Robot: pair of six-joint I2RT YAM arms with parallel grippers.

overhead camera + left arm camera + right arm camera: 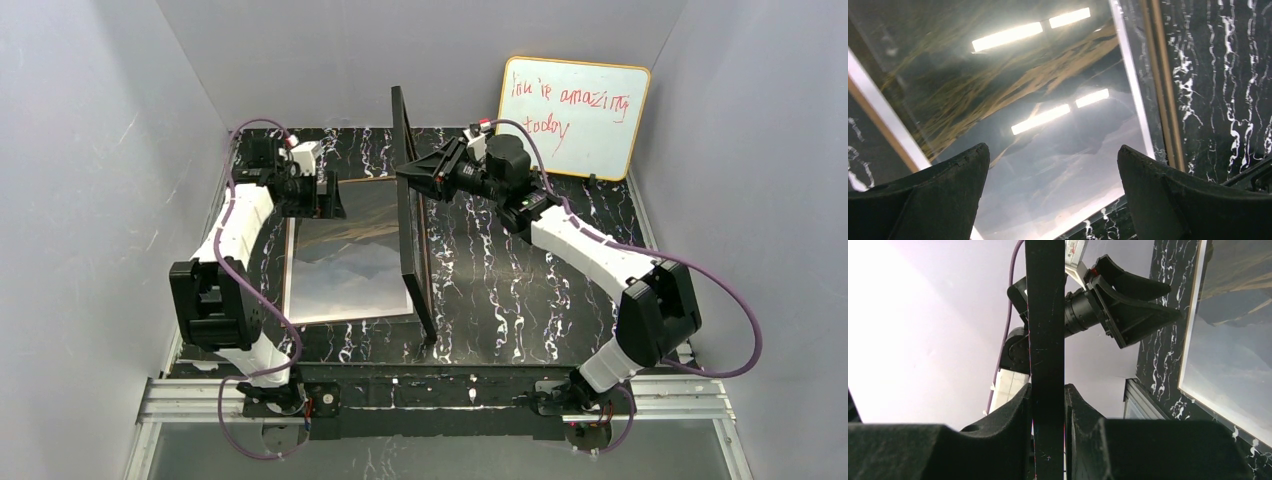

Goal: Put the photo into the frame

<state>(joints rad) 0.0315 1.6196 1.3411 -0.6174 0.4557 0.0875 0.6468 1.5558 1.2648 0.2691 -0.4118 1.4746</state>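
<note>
The photo (350, 262), a glossy mountain print with a white border, lies flat and face up on the table left of centre. It fills the left wrist view (1048, 100) and shows at the right of the right wrist view (1233, 355). My left gripper (325, 195) hovers open and empty over the photo's far edge, its jaws (1053, 165) wide apart. The frame (410, 240) stands upright on its long edge, just right of the photo. My right gripper (412, 170) is shut on the frame's black top rail (1047, 315), one finger (1013, 415) on each side.
A thin tan panel edge (288, 270) shows under the photo's left side, and also in the left wrist view (1160, 75). An orange-edged whiteboard (575, 115) with red writing leans on the back wall. The table (520, 290) is black marble, with grey walls close on both sides.
</note>
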